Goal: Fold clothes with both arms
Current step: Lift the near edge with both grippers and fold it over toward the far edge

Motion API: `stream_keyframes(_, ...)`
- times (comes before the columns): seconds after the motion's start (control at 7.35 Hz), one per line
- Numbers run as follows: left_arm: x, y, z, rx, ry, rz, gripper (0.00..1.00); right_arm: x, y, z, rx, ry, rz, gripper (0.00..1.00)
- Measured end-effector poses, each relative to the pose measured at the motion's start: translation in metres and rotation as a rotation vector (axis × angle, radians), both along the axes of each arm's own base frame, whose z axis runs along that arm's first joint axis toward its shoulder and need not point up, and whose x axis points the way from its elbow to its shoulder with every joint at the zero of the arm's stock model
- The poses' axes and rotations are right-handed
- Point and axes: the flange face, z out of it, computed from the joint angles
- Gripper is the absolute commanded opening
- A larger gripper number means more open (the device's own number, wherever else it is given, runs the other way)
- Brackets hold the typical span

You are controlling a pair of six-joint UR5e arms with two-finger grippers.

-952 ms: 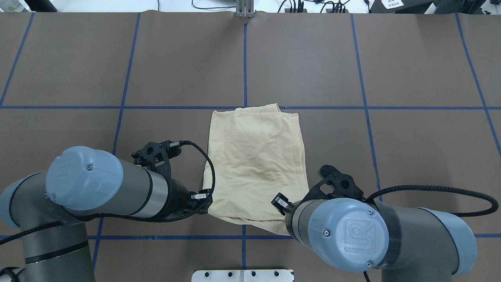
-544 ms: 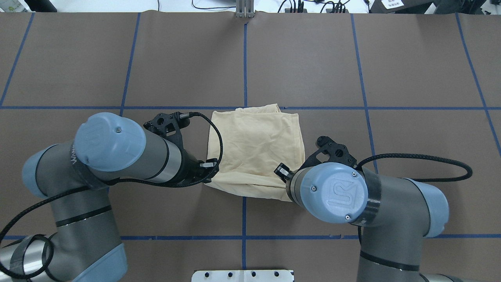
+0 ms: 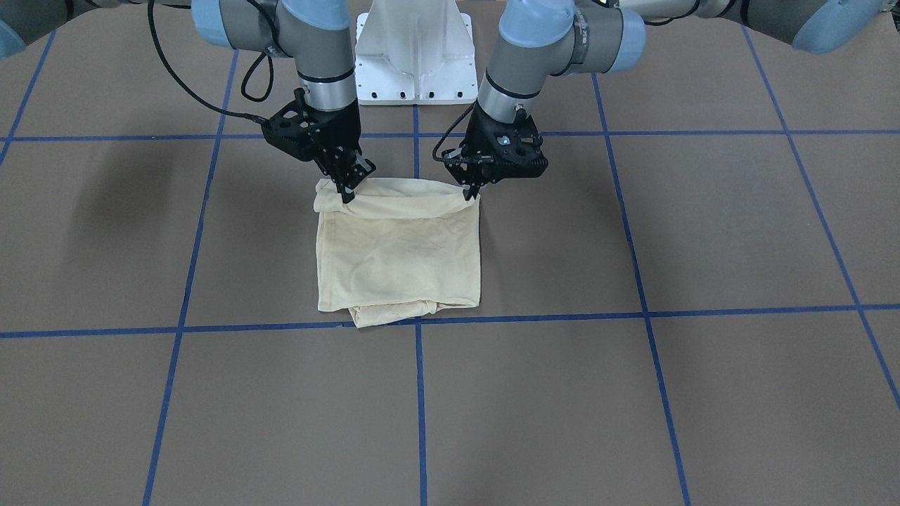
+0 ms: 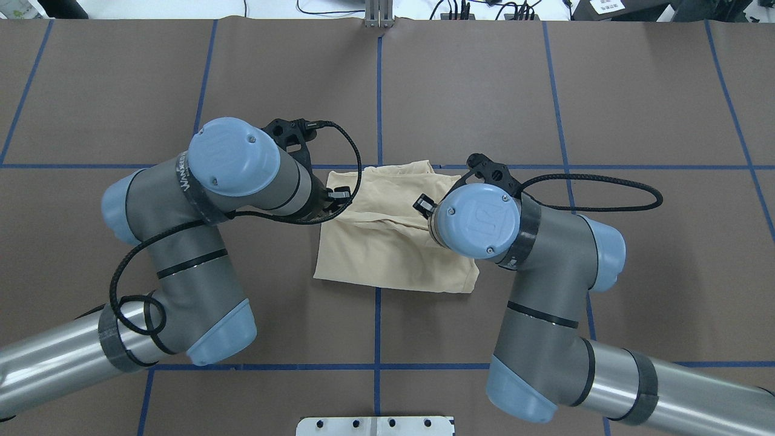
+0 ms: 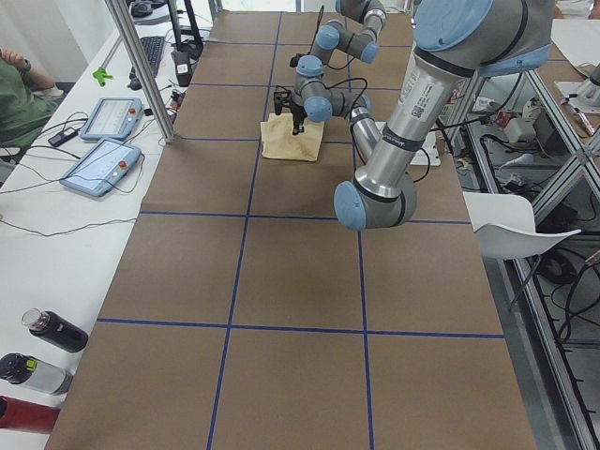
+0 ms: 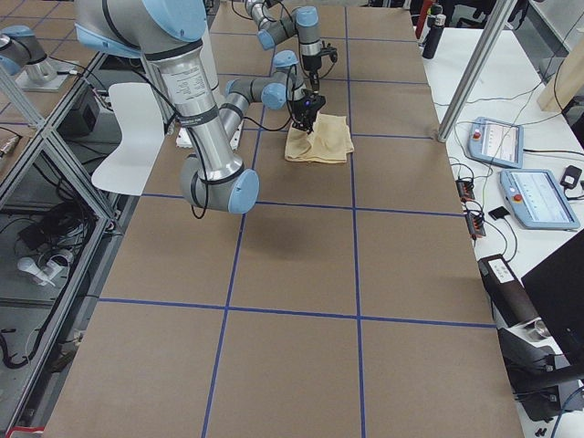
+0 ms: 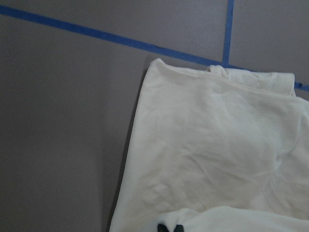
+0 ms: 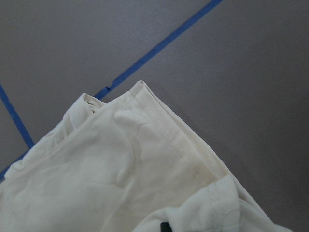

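The pale cream-yellow shirt (image 3: 397,260) lies folded on the brown table near its middle, print hidden. It also shows in the overhead view (image 4: 387,260). My left gripper (image 3: 470,193) is shut on one corner of the shirt's robot-side edge and holds it lifted. My right gripper (image 3: 346,197) is shut on the other corner of that edge, also lifted. The held edge sags between them over the rest of the shirt. In the overhead view both wrists hide the fingers. The left wrist view shows the shirt (image 7: 207,145) below and the right wrist view shows its hemmed corner (image 8: 145,140).
The white pedestal base (image 3: 415,49) stands behind the shirt on the robot's side. Blue tape lines (image 3: 419,393) grid the brown table. Tablets (image 5: 98,164), bottles (image 5: 52,330) and a metal post (image 5: 141,70) stand off the table's far side.
Both arms have moved away from the robot's base, carrying the shirt's robot-side edge up and over the rest of the shirt. The visible shirt has grown shorter.
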Motion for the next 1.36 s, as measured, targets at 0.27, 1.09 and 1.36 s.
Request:
stream_keyframes(0.27, 0.014, -0.031, 0.001, 0.026, -0.019, -0.034, 0.00, 0.003, -0.030, 0.002, 0.030, -0.001, 0.015, 0.00)
stream_keyframes(1.09, 0.034, -0.087, 0.025, 0.073, -0.071, -0.044, 0.22, -0.019, -0.100, 0.018, 0.047, 0.006, 0.054, 0.36)
stream_keyframes(1.36, 0.031, -0.098, 0.035, 0.094, -0.094, -0.035, 1.00, -0.017, -0.115, 0.022, 0.045, 0.016, 0.054, 0.99)
